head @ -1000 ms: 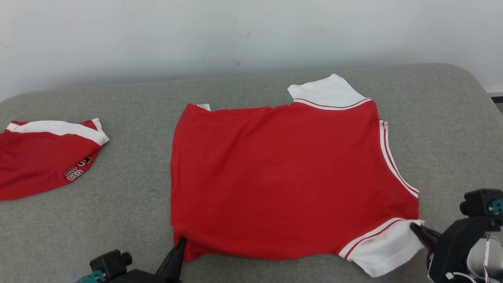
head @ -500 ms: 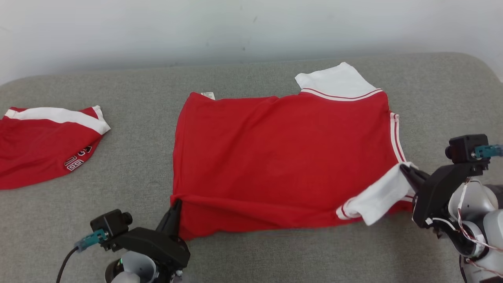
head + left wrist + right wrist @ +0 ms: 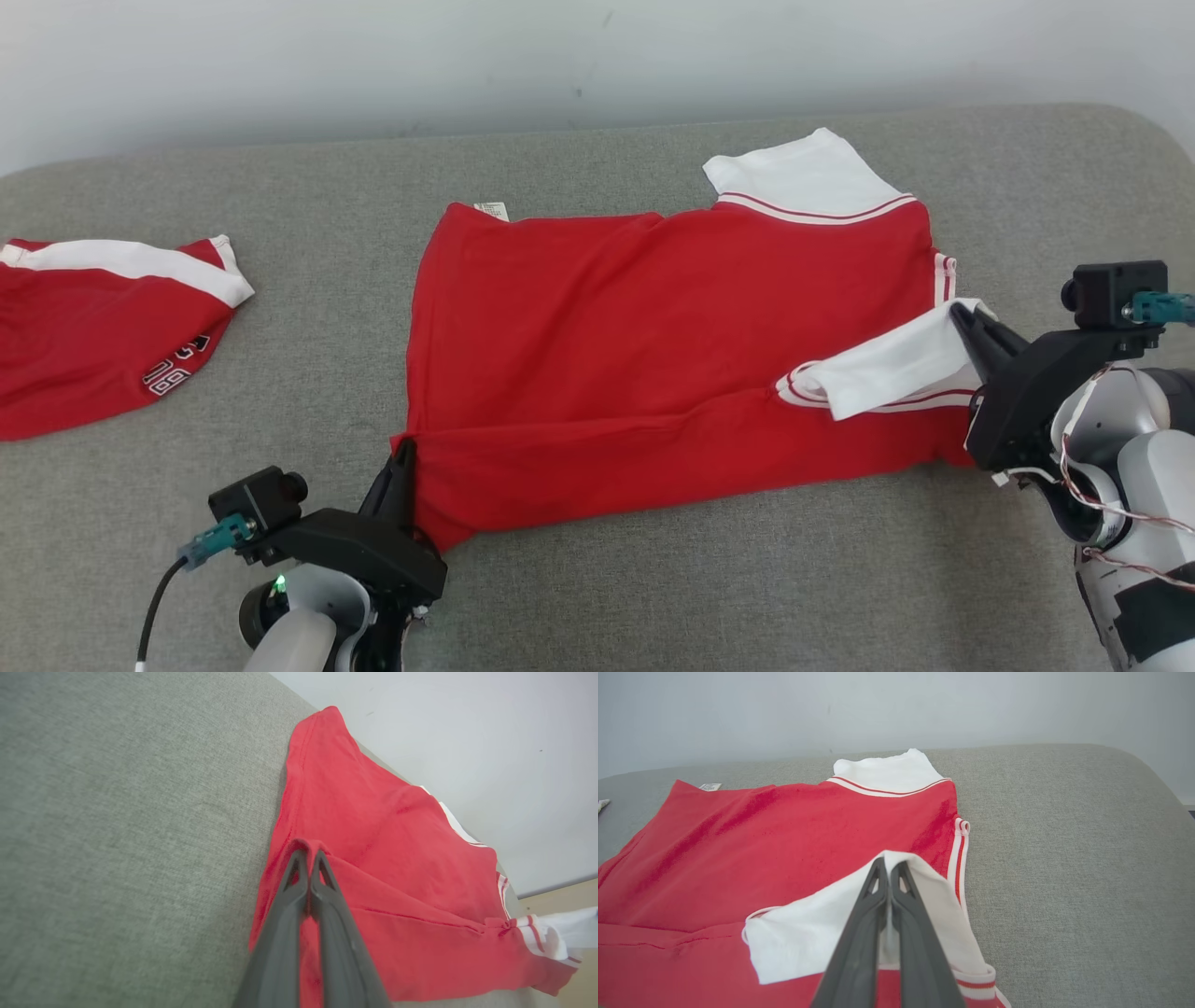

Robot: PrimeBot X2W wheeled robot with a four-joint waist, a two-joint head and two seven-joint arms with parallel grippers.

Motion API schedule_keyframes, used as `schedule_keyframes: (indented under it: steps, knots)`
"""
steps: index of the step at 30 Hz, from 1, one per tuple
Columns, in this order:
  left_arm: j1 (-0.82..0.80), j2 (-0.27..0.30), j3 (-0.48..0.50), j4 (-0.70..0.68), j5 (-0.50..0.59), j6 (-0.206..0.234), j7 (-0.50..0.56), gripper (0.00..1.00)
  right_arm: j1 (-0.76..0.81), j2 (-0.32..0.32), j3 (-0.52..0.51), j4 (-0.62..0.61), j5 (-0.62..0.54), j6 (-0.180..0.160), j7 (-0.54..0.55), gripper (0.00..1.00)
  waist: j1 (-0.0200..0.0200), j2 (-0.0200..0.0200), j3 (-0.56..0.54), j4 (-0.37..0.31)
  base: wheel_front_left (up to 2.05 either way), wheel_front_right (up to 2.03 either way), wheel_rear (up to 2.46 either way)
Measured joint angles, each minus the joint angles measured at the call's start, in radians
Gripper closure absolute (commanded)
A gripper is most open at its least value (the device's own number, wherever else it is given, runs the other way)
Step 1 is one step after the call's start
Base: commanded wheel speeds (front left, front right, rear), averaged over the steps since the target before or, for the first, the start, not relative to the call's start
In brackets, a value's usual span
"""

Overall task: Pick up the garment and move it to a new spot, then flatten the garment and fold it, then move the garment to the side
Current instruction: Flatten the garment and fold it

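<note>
Red garment (image 3: 653,373) spread on grey padded surface (image 3: 597,588), roughly centre. Long axis left–right: hem end at left, neckline and white sleeves at right. Near long edge lifted and turned over toward the wall, forming a fold ridge along the front. Near white sleeve (image 3: 887,369) flipped inward onto the red body; far white sleeve (image 3: 803,173) flat, pointing at the wall. Small label (image 3: 492,210) at far left corner. Left hand (image 3: 403,455) pinched tight on the near hem corner, fingers together. Right hand (image 3: 962,319) clamped shut on the near sleeve's cuff edge, raised off the surface. Second red-and-white garment (image 3: 103,336) well apart at far left. Pale wall (image 3: 560,56) behind.
</note>
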Motion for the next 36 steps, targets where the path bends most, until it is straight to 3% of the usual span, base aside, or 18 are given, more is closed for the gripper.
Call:
schedule_keyframes:
  steps: [13, 14, 15, 16, 17, 18, 28, 36]
  knots:
    - [-0.094, -0.001, -0.023, 0.054, 0.026, -0.025, -0.03, 1.0, -0.096, 0.003, -0.009, 0.131, -0.017, 0.0, -0.089, 1.0, 0.0, 0.0, 0.033, 0.001, 0.0, 0.0, 0.0]
    - [-0.102, -0.001, -0.022, 0.06, 0.026, -0.025, -0.031, 0.89, -0.104, 0.006, -0.006, 0.142, -0.021, 0.0, -0.091, 1.0, 0.0, 0.0, 0.036, 0.0, 0.0, 0.0, 0.0]
    - [-0.108, -0.002, -0.022, 0.065, 0.026, -0.026, -0.032, 0.66, -0.112, 0.01, -0.005, 0.152, -0.025, 0.0, -0.093, 1.0, 0.0, 0.0, 0.039, -0.001, 0.0, 0.0, 0.0]
    - [-0.113, -0.002, -0.023, 0.071, 0.026, -0.026, -0.036, 0.15, -0.118, 0.014, -0.005, 0.163, -0.029, 0.0, -0.1, 1.0, 0.0, 0.0, 0.041, -0.002, 0.0, 0.0, 0.0]
    - [-0.119, -0.002, -0.024, 0.078, 0.029, -0.031, -0.039, 0.0, -0.124, 0.018, -0.005, 0.174, -0.032, 0.0, -0.103, 0.59, 0.0, 0.0, 0.044, -0.003, 0.0, 0.0, 0.0]
    - [-0.126, -0.001, -0.025, 0.084, 0.033, -0.032, -0.045, 0.0, -0.131, 0.024, -0.009, 0.183, -0.032, 0.0, -0.114, 0.0, 0.0, 0.0, 0.047, -0.003, 0.0, 0.0, 0.0]
    - [-0.127, 0.029, -0.017, 0.054, 0.15, -0.04, -0.122, 0.0, -0.154, 0.04, -0.062, 0.206, -0.032, 0.0, -0.204, 0.0, -0.0002, 0.0, 0.044, 0.001, 0.0, 0.0, 0.0]
    - [0.023, 0.05, -0.069, 0.002, 0.276, 0.016, -0.125, 0.0, -0.036, 0.04, -0.1, 0.142, -0.047, 0.0, -0.051, 0.0, -0.0002, 0.0, 0.036, -0.007, 0.0, 0.0, 0.0]
